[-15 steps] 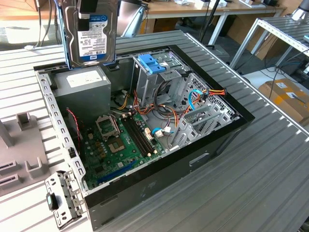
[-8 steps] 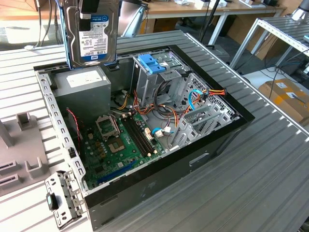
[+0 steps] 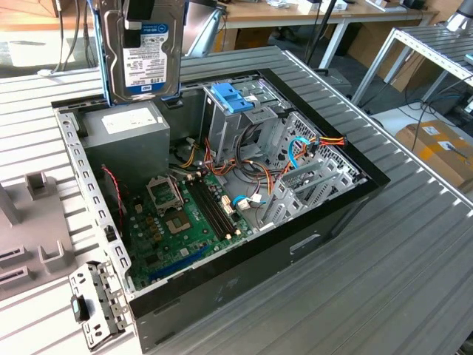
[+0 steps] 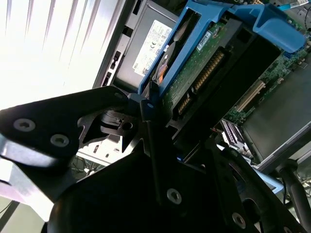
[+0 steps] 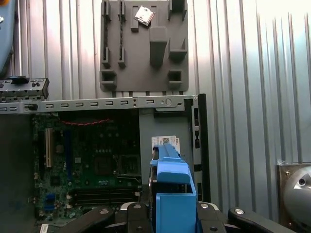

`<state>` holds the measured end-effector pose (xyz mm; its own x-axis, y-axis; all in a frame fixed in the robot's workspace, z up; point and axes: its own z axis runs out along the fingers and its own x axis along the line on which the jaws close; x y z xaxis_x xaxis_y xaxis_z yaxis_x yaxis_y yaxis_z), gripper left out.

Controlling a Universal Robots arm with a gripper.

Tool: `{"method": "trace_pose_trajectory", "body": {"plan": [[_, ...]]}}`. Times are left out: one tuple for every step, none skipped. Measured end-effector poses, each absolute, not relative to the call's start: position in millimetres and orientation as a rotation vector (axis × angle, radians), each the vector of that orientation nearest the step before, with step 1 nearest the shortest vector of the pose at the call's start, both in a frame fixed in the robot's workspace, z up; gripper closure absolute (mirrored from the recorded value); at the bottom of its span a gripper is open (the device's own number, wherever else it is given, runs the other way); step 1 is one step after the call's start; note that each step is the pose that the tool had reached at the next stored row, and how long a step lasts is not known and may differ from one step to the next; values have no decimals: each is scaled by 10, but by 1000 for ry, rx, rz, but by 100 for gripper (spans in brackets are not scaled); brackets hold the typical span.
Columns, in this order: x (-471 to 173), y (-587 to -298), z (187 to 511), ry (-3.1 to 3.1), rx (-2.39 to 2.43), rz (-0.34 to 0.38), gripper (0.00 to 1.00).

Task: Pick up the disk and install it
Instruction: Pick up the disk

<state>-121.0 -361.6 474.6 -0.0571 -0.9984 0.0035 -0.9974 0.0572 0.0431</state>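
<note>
Above the far corner of the open computer case (image 3: 222,296), toward the exterior view's left, the disk (image 3: 144,59) hangs upright in the air, clear of everything below it. It is a flat rectangular drive with a silver-grey metal shell, and its broad face carries a white label with a blue band and dark print. Blue plastic rails run along its edges. In the second wrist view its other face (image 4: 194,73) shows a green circuit board with a row of connector pins, framed by the blue rail. The end effector (image 3: 139,13) is closed on the disk from above, its black fingers (image 5: 206,211) pressed against the two broad faces, so the drive fills the gap between them. Directly under the disk sits the grey power supply (image 3: 122,126) with a white sticker, inside the case. Near it lies the green motherboard (image 3: 181,214), and to the exterior view's right stands the metal drive cage (image 3: 277,129) with a light-blue tray (image 3: 233,96) on top. The case rests on a ribbed metal counter (image 3: 414,244), beside a grey moulded holder (image 5: 143,46)
</note>
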Motion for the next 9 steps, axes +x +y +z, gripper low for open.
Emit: {"method": "trace_pose_trajectory", "body": {"plan": [[-1207, -3617, 4746, -2260, 2135, -45, 64], [-1205, -3618, 4746, -2260, 2135, -45, 64], [-1202, -3619, 4746, -2260, 2135, -45, 64], [-1200, -3619, 4746, -2260, 2135, -45, 64], [-1197, -3620, 4746, -2260, 2135, -45, 64], [-1195, -3621, 4746, -2260, 2135, -45, 64], [-1190, -3623, 4745, -2260, 2135, -45, 64], [-1187, -3625, 4745, -2261, 2135, -45, 64], [-1184, -3626, 4745, -2260, 2135, -45, 64]]}}
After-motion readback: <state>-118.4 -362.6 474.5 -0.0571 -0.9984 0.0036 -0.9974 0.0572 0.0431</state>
